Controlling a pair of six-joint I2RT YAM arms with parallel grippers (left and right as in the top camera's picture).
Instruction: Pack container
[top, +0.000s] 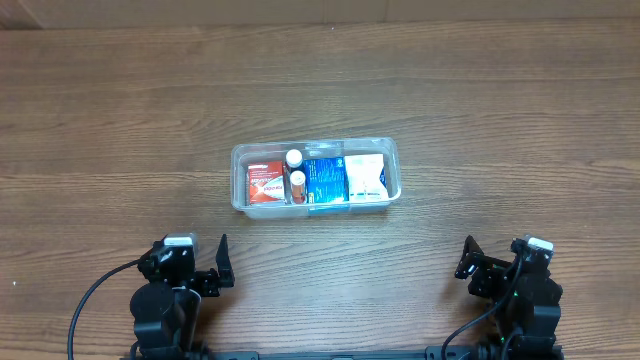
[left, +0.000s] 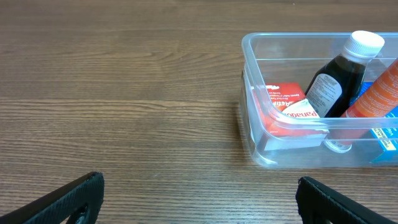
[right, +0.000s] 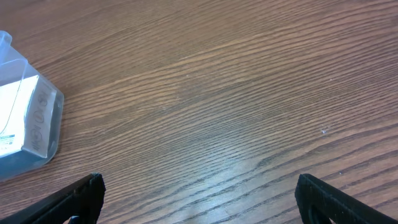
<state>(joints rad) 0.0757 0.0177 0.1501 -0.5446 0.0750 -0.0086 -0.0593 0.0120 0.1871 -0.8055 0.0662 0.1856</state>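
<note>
Left gripper (left: 199, 183) at seven o'clock, fingers (left: 68, 199) spread wide, empty. The clear container (top: 237, 178) sits at table (top: 100, 120) centre, holding boxes (top: 265, 183) and two bottles (top: 294, 158). Right gripper (right: 199, 182) at five o'clock, likewise wide and empty. Risk: a reaching finger could clip its rim and skid it.

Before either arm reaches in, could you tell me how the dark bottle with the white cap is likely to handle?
The dark bottle looks rigid and round-bodied, so it would probably roll if laid flat. It appears to lean inside the container, so a nudge may tip it further. Its glossy sides could slip under a light grip.
</note>
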